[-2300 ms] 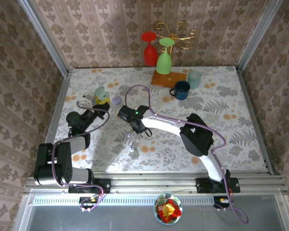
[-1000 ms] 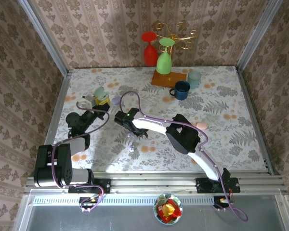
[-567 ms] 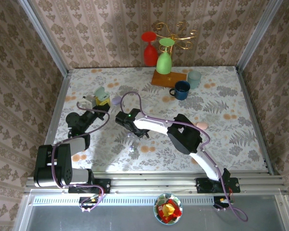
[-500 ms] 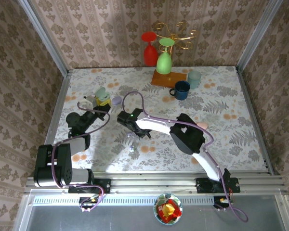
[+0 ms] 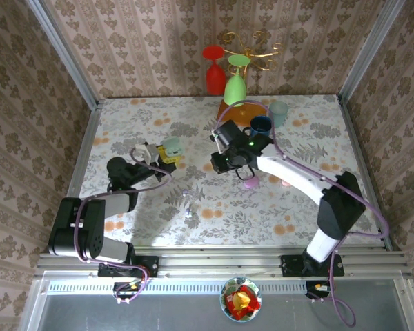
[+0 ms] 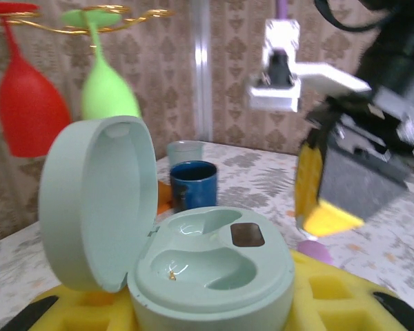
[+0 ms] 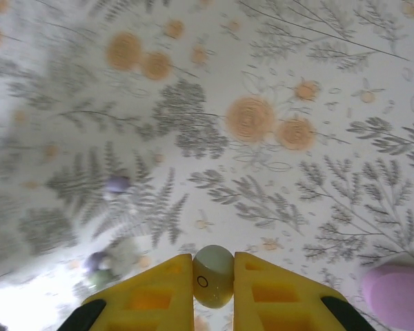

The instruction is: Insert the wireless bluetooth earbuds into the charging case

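Two black-and-white arms [image 5: 293,174], looping purple cables [image 5: 243,103], yellow gripper fingers [image 7: 148,293].

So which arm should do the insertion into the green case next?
Right. The right gripper is shut on a pale earbud, ready to place. The left gripper holds the green case with its lid open and both wells empty, so it should probably just hold steady.

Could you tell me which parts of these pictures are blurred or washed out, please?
Left wrist view: the mint case is fairly sharp, while the right gripper behind it is smeared. Right wrist view: the gripped earbud is sharp, and the tablecloth softens leftward, with glare at the lower left.
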Motion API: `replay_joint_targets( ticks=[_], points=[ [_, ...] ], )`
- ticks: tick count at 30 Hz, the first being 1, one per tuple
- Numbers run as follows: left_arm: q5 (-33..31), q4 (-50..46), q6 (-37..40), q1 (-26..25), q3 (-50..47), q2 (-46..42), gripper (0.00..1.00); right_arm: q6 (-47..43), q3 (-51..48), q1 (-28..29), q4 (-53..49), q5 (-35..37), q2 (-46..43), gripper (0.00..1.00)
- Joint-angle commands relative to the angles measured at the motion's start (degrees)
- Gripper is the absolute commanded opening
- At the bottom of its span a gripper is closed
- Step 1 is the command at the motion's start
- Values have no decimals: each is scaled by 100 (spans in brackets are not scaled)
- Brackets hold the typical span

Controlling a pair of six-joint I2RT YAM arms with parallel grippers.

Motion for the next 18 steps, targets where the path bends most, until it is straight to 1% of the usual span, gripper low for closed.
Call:
replay_joint_targets(
  ticks=[1,4,9,13,18],
  points=[
    [738,158,87,-180,184,94,25,55,-220,-154,726,-1823,-381,18],
    [964,163,17,-296,233,162,25,138,-245,-194,1153,-2631,-539,17],
    [1233,160,-90,-346,287,219,23,381,-241,-189,1810,-3473,-562,17],
    [1357,163,-134,-363,290,229,23,328,-83,-148,1833,-3576,-441,17],
    [1497,149,-161,-417,297,194,23,234,120,-123,1647,-3484,-221,17]
  ],
)
